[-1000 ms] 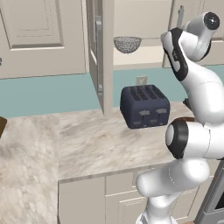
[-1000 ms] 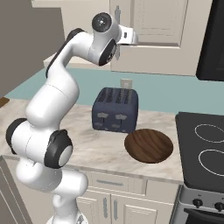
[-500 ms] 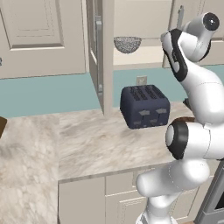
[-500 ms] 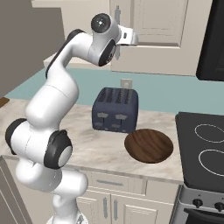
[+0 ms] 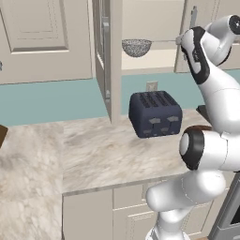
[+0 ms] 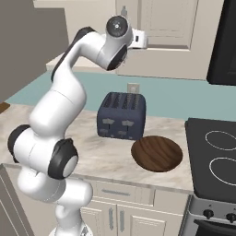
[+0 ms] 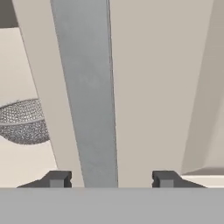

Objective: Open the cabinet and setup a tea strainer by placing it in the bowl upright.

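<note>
The cabinet's left door (image 5: 101,56) stands swung open, edge-on to the left base view. On the pale shelf inside sits the tea strainer (image 5: 136,47), a silver mesh hemisphere, also at the left of the hand view (image 7: 22,124). My gripper (image 7: 111,179) is up at the right door (image 5: 187,58) and open. Its fingertips (image 7: 57,178) straddle that door's grey bar handle (image 7: 89,96) with a gap on each side. The hand (image 6: 144,41) is raised against the door front. The dark wooden bowl (image 6: 156,153) lies on the counter right of the toaster.
A dark blue toaster (image 5: 154,112) stands on the marble counter (image 5: 93,150) below the shelf. A black stove (image 6: 216,156) adjoins the counter on the right. Another beige panelled cabinet (image 5: 42,37) hangs further left.
</note>
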Controlling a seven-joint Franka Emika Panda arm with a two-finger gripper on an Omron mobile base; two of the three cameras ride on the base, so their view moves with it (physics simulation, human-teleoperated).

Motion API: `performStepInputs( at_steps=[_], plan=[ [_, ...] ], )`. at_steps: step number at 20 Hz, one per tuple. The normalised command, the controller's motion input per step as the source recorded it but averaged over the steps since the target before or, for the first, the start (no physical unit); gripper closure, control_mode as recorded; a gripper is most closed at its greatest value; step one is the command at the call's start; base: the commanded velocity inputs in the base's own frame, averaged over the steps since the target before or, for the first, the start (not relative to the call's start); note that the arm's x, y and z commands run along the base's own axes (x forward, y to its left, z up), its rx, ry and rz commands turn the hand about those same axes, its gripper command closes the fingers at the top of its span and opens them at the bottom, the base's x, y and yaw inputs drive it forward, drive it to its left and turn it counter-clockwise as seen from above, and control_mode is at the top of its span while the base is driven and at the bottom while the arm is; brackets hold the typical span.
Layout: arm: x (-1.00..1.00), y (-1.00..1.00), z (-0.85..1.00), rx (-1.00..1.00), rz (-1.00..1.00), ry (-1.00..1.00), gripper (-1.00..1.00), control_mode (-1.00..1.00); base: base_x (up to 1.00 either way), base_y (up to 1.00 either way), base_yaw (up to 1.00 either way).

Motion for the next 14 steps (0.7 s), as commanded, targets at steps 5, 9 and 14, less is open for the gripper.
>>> performStepInputs(
  at_steps=[5, 9, 14],
  plan=[
    [-0.11, -0.02, 0.0, 0.0, 0.09, -0.02, 1.0, -1.0, 0.0, 0.0, 0.0],
    [-0.24, 0.0, 0.0, -0.07, 0.04, -0.07, 1.0, -1.0, 0.0, 0.0, 0.0],
    [-0.19, 0.04, 0.0, -0.09, 0.0, -0.13, 1.0, -1.0, 0.0, 0.0, 0.0]
  ],
)
